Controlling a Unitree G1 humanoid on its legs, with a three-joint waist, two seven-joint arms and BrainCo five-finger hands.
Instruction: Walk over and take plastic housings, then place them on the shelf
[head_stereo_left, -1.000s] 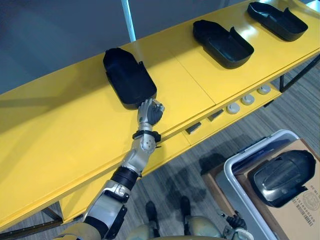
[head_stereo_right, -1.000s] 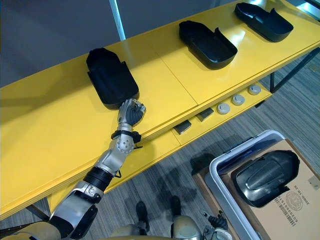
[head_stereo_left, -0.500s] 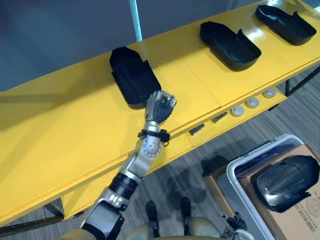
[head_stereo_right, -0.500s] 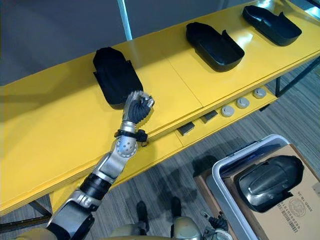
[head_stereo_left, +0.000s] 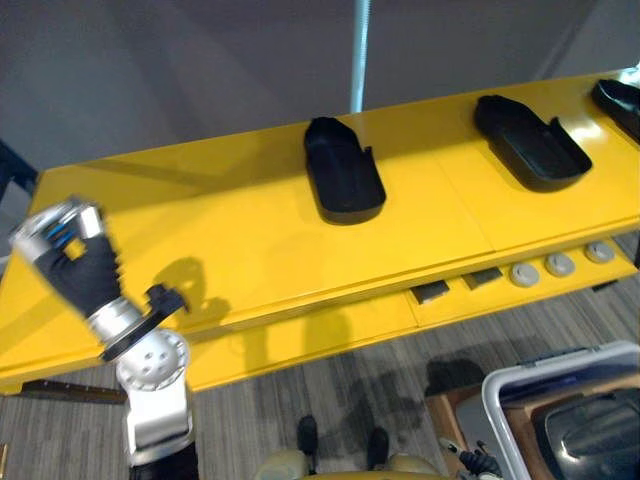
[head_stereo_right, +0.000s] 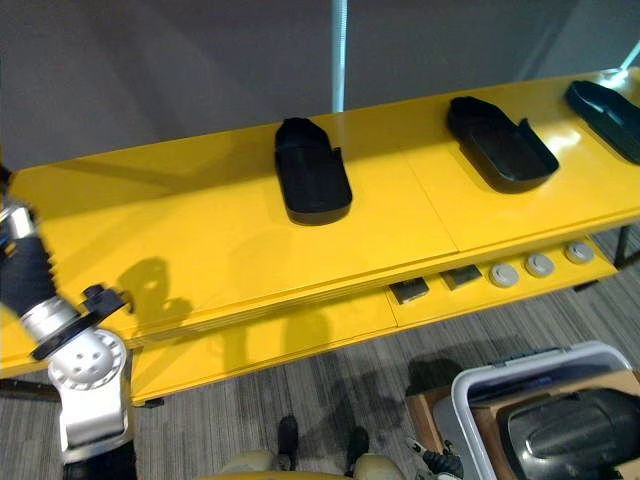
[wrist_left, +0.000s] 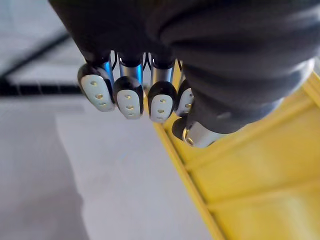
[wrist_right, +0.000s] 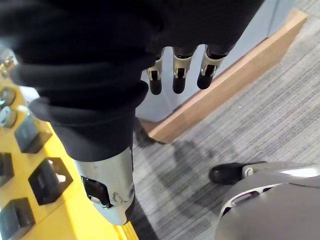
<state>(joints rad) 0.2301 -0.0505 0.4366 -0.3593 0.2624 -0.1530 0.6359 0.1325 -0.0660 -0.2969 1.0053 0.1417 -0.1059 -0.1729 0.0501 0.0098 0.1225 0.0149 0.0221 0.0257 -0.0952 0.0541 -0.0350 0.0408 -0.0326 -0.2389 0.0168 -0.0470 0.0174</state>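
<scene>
yellow shelf (head_stereo_left: 250, 230) runs across the head views. three black housings lie on it hollow side up and well apart: the left housing (head_stereo_left: 343, 180) near the middle, the middle housing (head_stereo_left: 530, 140) further right, and the right housing (head_stereo_left: 620, 98) cut off by the view's edge. on the lower ledge under them sit dark square pieces (head_stereo_left: 432, 292) and, to their right, round knobs (head_stereo_left: 560, 265). the left hand (head_stereo_left: 75, 260) is raised at the shelf's left end, well apart from every housing. at the lower right a grey bin (head_stereo_left: 500, 385) stands on the floor with a fourth housing (head_stereo_right: 575, 435) inside it. the right hand (head_stereo_right: 440, 462) hangs low beside the bin.

left wrist view: the left hand's fingers (wrist_left: 130, 102) are curled in with their pale pads facing back, and the thumb (wrist_left: 200, 132) is tucked beside them. the hand is clenched on nothing. past it lie the yellow shelf edge and grey wall.

right wrist view: the right hand's fingers (wrist_right: 180, 75) hang loose and nearly straight, released and empty. they are over striped grey floor near a wooden board (wrist_right: 225, 85), with the ledge's square pieces close by.
</scene>
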